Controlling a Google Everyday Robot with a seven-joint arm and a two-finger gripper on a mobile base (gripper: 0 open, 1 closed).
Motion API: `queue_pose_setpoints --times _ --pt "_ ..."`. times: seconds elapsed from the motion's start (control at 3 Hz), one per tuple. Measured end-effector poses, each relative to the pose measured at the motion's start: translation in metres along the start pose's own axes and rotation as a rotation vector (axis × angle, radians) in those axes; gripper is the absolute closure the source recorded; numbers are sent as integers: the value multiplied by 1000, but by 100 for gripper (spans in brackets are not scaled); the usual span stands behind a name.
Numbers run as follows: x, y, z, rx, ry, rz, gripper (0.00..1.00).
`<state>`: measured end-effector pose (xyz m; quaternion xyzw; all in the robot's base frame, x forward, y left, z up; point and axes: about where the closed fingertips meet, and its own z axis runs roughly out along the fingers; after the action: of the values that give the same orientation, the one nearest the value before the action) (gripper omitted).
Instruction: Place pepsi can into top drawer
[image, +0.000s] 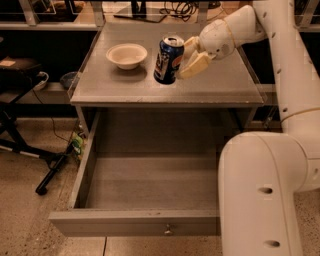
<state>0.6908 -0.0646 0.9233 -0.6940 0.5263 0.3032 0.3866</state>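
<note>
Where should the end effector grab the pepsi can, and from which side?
Grip the pepsi can mid-body, across its round sidewall, coming in level from the picture's right, where the end effector is closed on it. The can is held tilted above the tabletop, so its sides are exposed. The bowl takes the space to its left.

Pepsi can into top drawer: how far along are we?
Done: the top drawer is pulled open. In hand: the gripper holds the pepsi can from the right side, above the tabletop near the bowl. Left: move the can over the drawer, lower it in, release.
</note>
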Motion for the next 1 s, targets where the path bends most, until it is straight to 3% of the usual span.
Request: queue_pose_setpoints --times 0.33,1.0 --pt "-9 4 -1 16 -70 -4 100" --pt "-10 -8 4 56 -76 -1 100"
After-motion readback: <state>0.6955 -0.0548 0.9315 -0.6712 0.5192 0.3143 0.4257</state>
